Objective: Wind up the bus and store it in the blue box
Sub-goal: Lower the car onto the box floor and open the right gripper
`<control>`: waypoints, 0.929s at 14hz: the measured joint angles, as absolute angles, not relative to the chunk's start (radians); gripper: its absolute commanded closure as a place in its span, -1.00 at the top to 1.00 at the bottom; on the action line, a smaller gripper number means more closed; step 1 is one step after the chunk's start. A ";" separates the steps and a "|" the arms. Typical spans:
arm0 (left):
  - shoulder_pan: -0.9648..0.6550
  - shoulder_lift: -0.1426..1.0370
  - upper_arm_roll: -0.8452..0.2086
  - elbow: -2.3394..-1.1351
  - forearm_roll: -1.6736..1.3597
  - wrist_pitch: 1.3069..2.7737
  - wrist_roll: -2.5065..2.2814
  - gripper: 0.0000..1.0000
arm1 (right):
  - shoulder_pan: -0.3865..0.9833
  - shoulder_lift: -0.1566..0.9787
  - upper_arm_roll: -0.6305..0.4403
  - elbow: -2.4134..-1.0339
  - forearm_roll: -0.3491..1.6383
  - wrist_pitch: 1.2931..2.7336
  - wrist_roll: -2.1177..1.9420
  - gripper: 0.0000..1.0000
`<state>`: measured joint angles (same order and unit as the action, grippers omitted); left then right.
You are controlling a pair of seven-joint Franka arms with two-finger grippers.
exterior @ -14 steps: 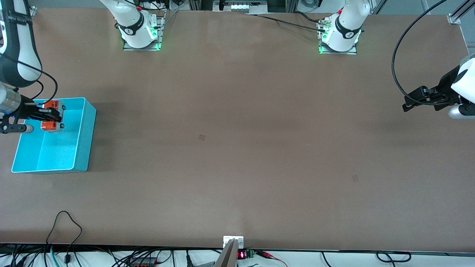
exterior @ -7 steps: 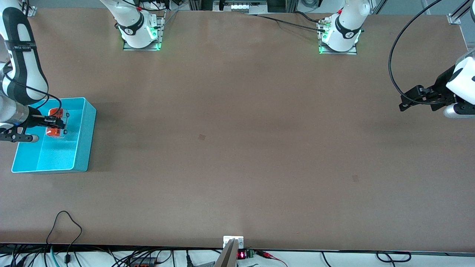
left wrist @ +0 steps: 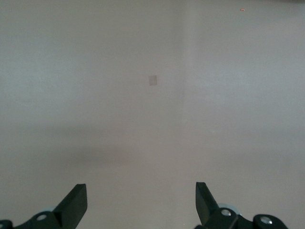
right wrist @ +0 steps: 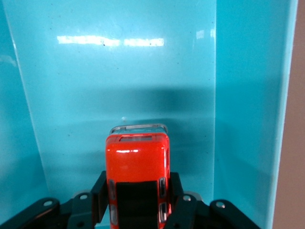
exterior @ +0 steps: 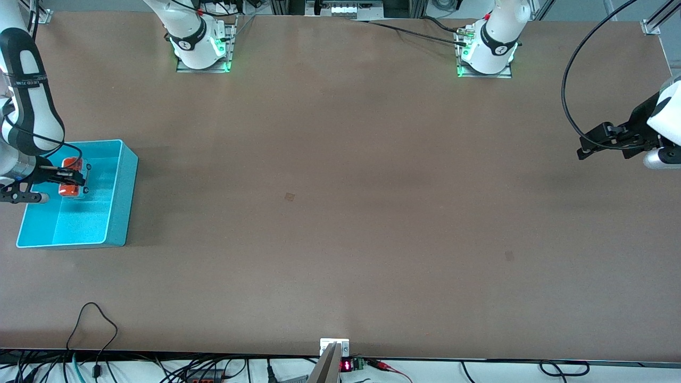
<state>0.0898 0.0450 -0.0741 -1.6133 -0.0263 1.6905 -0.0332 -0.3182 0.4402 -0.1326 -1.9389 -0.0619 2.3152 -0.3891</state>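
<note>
bus clenched in right hand, inside blue box; left hand open, waiting.

Both arms are glossy white with black joint bands; green lights glow at their bases. A black cable loops at 2 o'clock. The left end effector and right end effector look matte black, possibly screw-studded.

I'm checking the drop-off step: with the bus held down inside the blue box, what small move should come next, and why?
Probably open the right end effector and let go. It is shut on the bus, which already sits low between the walls of the blue box, so little remains but the release. Whether the wheels touch the floor cannot be told. The left end effector waits open over the table's end.
</note>
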 measured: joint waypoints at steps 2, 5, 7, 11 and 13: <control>0.090 0.045 -0.074 -1.613 -0.026 1.691 -0.033 1.00 | -0.318 0.456 -0.132 -1.938 -0.062 2.332 -0.393 -0.73; 0.090 0.045 -0.074 -1.613 -0.026 1.694 -0.033 1.00 | -0.318 0.474 -0.132 -1.935 -0.062 2.344 -0.401 -0.21; 0.090 0.045 -0.074 -1.613 -0.026 1.696 -0.033 1.00 | -0.318 0.482 -0.132 -1.930 -0.062 2.345 -0.403 0.19; 0.089 0.045 -0.074 -1.613 -0.026 1.698 -0.033 1.00 | -0.319 0.483 -0.132 -1.926 -0.062 2.345 -0.405 0.48; 0.080 0.045 -0.068 -1.613 -0.026 1.699 -0.033 1.00 | -0.319 0.484 -0.132 -1.926 -0.062 2.345 -0.406 1.00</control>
<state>0.0797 0.0454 -0.0676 -1.6130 -0.0263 1.6993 -0.0332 -0.3186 0.4837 -0.1324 -1.9255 -0.0619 2.3446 -0.4056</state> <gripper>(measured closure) 0.000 0.295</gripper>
